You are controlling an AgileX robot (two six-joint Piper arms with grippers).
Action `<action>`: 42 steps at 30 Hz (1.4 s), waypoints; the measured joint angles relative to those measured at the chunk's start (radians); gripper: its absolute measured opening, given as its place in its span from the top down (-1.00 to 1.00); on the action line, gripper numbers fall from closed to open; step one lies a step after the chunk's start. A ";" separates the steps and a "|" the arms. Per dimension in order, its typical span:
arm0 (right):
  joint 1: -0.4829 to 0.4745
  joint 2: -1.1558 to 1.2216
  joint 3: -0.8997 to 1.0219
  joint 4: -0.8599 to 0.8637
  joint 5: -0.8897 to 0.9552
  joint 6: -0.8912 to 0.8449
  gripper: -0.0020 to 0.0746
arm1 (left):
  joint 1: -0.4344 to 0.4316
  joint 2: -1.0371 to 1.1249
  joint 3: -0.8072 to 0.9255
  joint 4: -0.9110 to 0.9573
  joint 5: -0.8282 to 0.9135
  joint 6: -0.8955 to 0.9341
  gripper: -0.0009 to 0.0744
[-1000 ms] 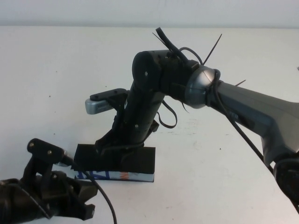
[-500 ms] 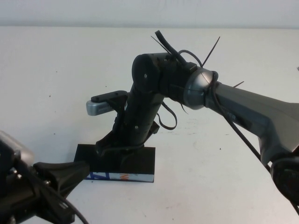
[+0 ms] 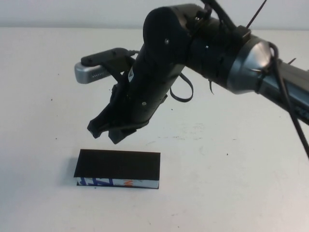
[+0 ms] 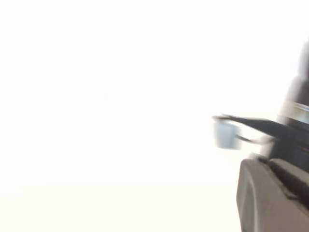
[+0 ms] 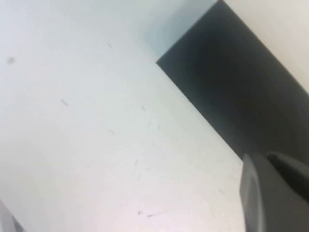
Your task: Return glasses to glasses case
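- White table [image 3: 241,183] fills the high view, bare but for one box.
- Right arm [image 3: 203,43] reaches across; right gripper [image 3: 112,131] hangs above the case, apart from it, fingers pressed together, holding nothing.
- Glasses case [image 3: 118,165] lies flat, lid down, patterned front facing the camera.
- Glasses unseen; contents hidden.
- Left gripper [image 4: 275,193]: can't tell.
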 joint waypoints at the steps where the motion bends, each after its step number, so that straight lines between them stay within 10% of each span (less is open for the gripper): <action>1: 0.015 -0.027 0.000 -0.024 0.002 0.007 0.98 | 0.000 -0.043 0.000 0.000 -0.035 0.000 0.98; 37: 0.138 -1.189 0.970 -0.138 -0.137 0.149 0.98 | 0.000 -0.271 0.229 -0.176 -0.302 0.056 0.98; 42: 0.138 -1.194 0.976 -0.099 -0.104 0.149 0.98 | 0.000 -0.271 0.229 0.128 -0.301 -0.171 0.98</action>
